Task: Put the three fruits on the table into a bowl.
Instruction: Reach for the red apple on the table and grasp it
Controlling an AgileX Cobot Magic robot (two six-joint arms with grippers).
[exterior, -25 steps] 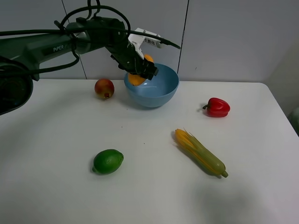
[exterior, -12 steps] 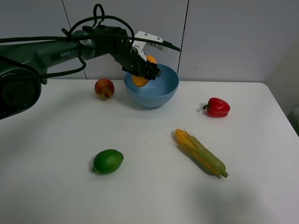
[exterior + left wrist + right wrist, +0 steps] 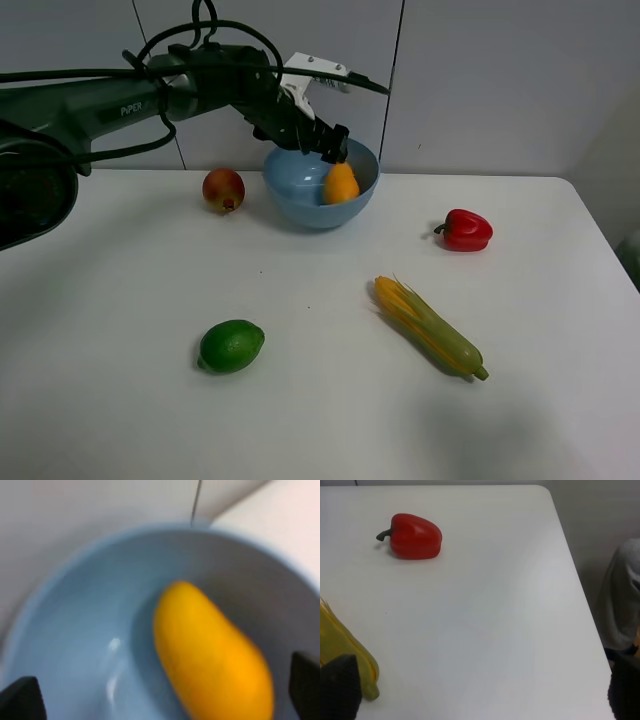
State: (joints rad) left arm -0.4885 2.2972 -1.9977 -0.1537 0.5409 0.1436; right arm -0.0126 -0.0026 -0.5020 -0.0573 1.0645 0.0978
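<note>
The left claw [image 3: 331, 145] hangs spread above the bowl [image 3: 300, 210] at the table's [image 3: 120, 420] twelve o'clock; the mango [image 3: 340, 185] lies loose inside. One of three done: the pomegranate [image 3: 223, 189], at the bowl's nine o'clock, and the lime [image 3: 231, 346], toward seven, are not yet in.

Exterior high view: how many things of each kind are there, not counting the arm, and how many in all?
Fruits: 3 (mango, pomegranate, lime)
Vegetables: 2 (pepper, corn)
Bowls: 1 (bowl)
Total: 6
</note>
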